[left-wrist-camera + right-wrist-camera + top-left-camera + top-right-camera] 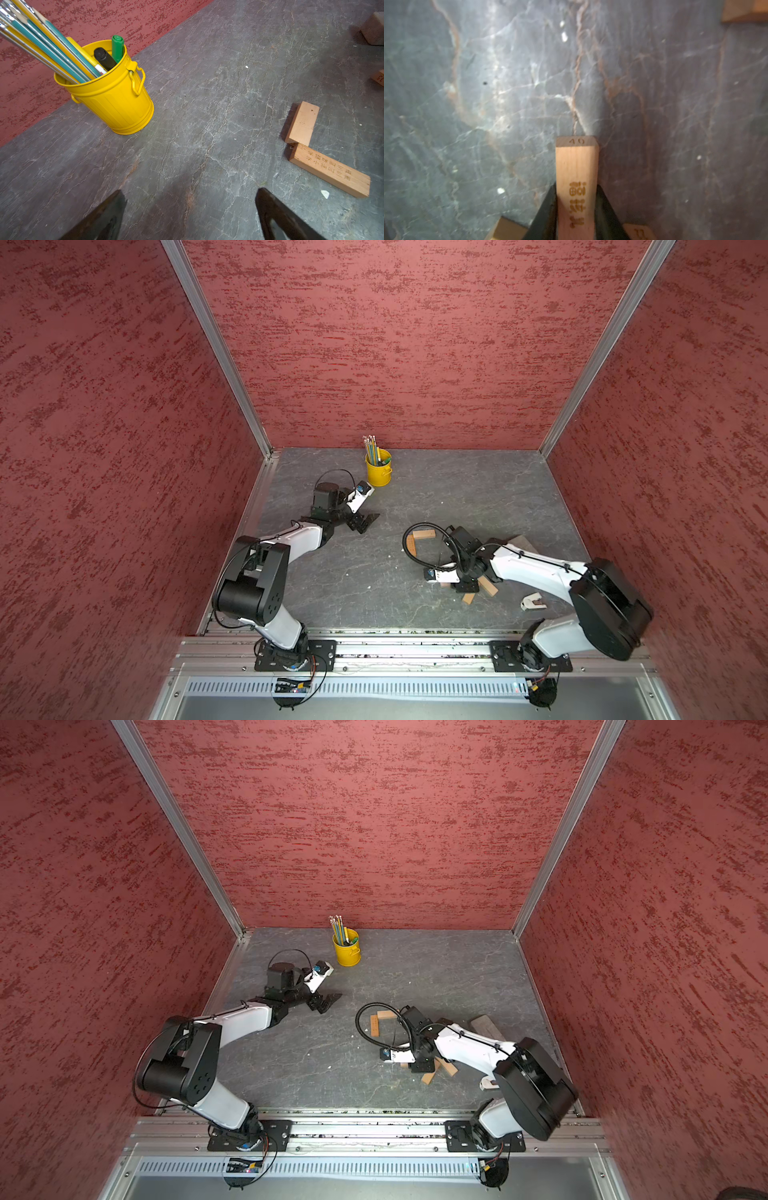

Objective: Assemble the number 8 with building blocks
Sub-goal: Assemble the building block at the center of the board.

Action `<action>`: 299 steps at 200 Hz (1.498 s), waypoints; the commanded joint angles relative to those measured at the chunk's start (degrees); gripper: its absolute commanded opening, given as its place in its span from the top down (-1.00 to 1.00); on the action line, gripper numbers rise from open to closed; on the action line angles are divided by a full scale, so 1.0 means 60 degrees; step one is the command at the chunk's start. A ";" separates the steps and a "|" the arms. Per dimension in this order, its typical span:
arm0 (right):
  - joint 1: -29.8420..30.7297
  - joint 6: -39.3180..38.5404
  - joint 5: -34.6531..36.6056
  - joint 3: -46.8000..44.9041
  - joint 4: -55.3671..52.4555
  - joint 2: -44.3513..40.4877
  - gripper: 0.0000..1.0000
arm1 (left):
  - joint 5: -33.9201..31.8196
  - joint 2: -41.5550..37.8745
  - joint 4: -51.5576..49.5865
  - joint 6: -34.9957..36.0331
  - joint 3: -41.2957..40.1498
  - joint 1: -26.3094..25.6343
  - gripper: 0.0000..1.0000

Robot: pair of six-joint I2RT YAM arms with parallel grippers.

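Two tan building blocks lie flat and meet in an L: a plain one (424, 534) (303, 123) and a printed one (411, 546) (330, 170). No number 8 shows in any view. My right gripper (576, 199) points down and is shut on a printed block (576, 166) marked 40 at its end, with a black finger on each long side. Loose blocks (488, 585) (428, 1077) lie around and under that wrist. My left gripper (368, 522) (189, 193) hangs open and empty over bare table, left of the L.
A yellow bucket (379, 472) (112, 99) of pencils and markers stands at the back, near the left gripper. A white-grey plastic piece (532, 601) lies front right. A greyish slab (488, 1027) lies behind the right arm. Red walls close three sides.
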 commanded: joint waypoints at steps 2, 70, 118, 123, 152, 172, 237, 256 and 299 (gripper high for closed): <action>-0.0034 -0.0621 0.0472 0.0844 0.0212 0.0467 0.85 | -0.0176 -0.0136 0.0096 -0.0014 -0.0084 0.0053 -0.99; -0.0458 -0.1580 0.0620 0.1644 0.0660 0.0774 0.85 | -0.0165 -0.0210 0.0120 -0.0023 -0.0128 0.0075 -0.99; -0.0443 -0.1127 -0.0155 0.2119 0.0644 0.1144 0.77 | -0.0151 -0.0188 0.0083 -0.0012 -0.0091 0.0075 -0.99; -0.0443 -0.1129 -0.0154 0.2149 0.0670 0.1176 0.76 | -0.0151 -0.0182 0.0095 -0.0016 -0.0083 0.0080 -0.99; -0.0418 -0.1114 -0.0321 0.2217 0.0716 0.1305 0.72 | -0.0151 -0.0167 0.0073 -0.0021 -0.0081 0.0090 -0.99; -0.0402 -0.1124 -0.0315 0.2129 0.0818 0.1380 0.70 | -0.0151 -0.0137 0.0072 -0.0021 -0.0068 0.0090 -0.99; -0.0282 -0.0777 -0.0562 0.2324 0.1128 0.1783 0.69 | -0.0209 -0.0152 0.0060 0.0039 -0.0068 0.0117 -0.99; -0.0282 -0.0751 -0.0511 0.2362 0.1215 0.1925 0.69 | -0.0195 -0.0182 0.0096 0.0040 -0.0112 0.0134 -0.99; -0.0282 -0.0731 -0.0533 0.2472 0.1299 0.2085 0.68 | -0.0180 -0.0180 0.0065 0.0035 -0.0106 0.0148 -0.99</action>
